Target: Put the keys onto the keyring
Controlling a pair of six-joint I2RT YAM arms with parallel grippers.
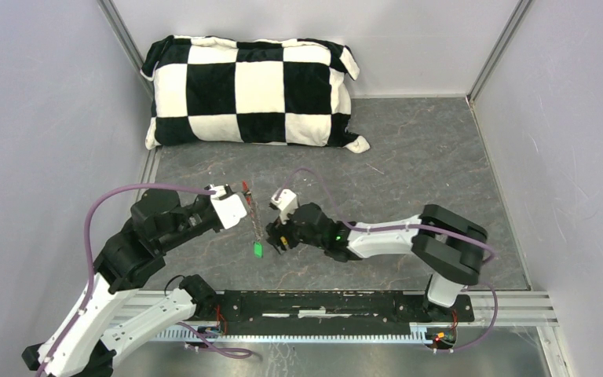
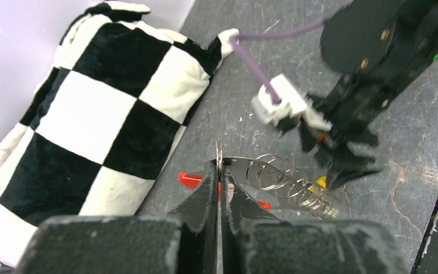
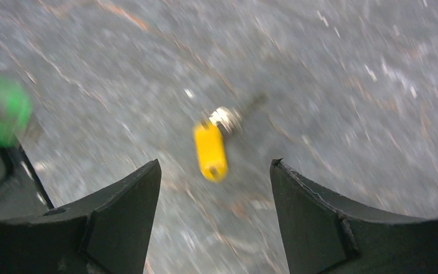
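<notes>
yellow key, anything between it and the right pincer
Nothing visible does. In the right wrist view the yellow key shows straight ahead of the open right pincer, only grey table around it; the green key is off to the left.

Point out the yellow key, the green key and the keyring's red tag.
yellow key (image 3: 211, 153): right wrist view, on its plastic head.
green key (image 1: 258, 250): top external view, on its plastic head.
red tag (image 2: 190, 180): left wrist view, on its exposed left end.
</notes>
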